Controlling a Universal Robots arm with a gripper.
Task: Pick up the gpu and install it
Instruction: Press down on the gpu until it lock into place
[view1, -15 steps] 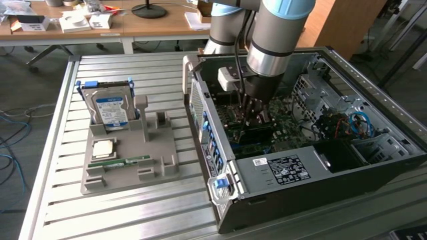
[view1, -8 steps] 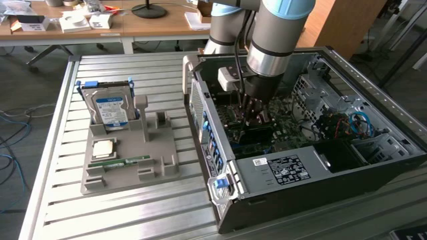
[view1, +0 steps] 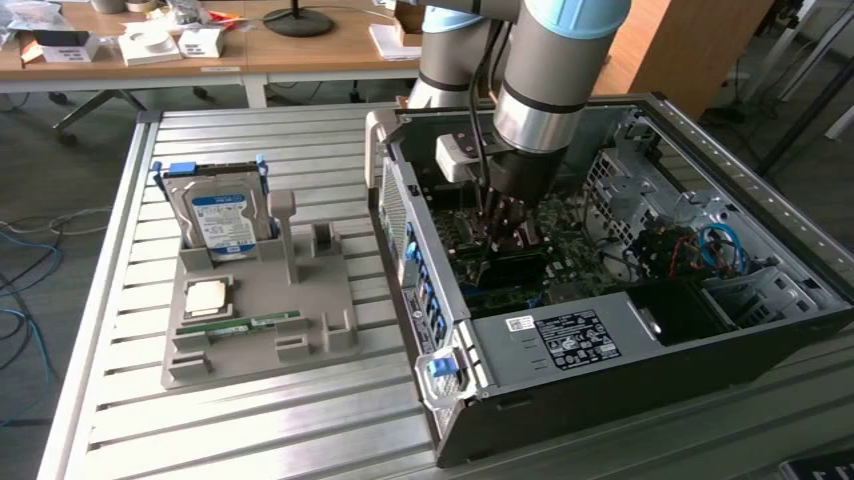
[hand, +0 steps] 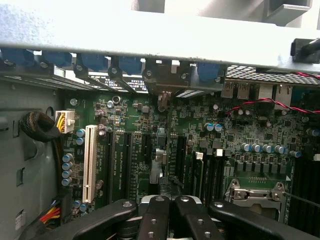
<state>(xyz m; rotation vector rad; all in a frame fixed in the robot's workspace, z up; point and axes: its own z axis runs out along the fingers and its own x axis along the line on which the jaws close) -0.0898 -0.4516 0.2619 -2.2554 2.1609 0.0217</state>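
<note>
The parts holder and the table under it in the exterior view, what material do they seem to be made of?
The parts holder looks like matte grey plastic, possibly printed: dull, one even colour, blocky slots. The table looks like bare aluminium: pale silver slats with a soft sheen and long grooves.

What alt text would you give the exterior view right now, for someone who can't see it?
The robot arm reaches down into an open computer case, its shut gripper low over the motherboard and a dark card below it. On the exterior view's left, a grey holder on the slatted metal table carries a hard drive, a processor and a memory stick.
</note>
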